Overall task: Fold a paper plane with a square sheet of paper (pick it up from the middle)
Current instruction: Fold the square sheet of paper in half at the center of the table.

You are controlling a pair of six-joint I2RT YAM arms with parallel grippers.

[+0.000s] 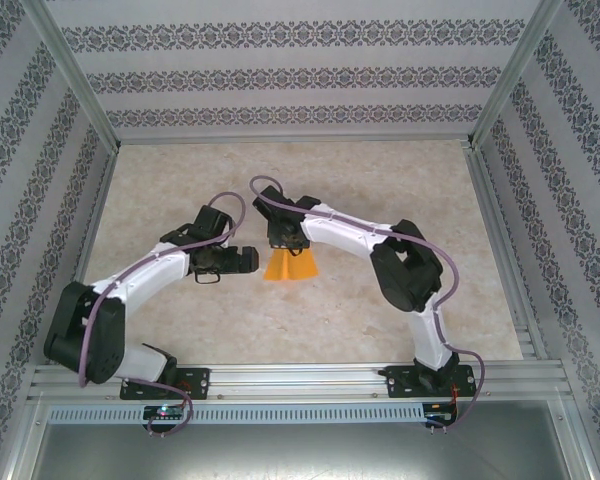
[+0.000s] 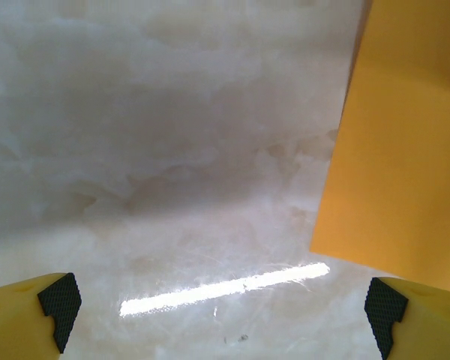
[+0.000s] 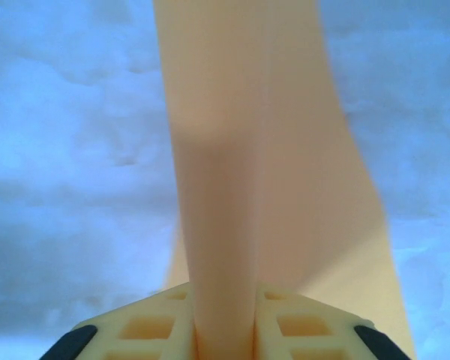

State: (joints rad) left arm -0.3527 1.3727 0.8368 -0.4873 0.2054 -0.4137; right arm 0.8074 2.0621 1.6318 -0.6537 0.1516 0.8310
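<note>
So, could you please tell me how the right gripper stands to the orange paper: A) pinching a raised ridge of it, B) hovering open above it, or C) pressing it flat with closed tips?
A: in the right wrist view a ridge of the square sheet of paper rises from between the right gripper, whose yellow fingers press it from both sides.

Left arm [image 1: 145, 280] and right arm [image 1: 352, 232] in white shells with black joints, looping purple cables [image 1: 227, 194], yellow fingers [image 2: 15, 322], black textured pads [image 2: 60, 302]
</note>
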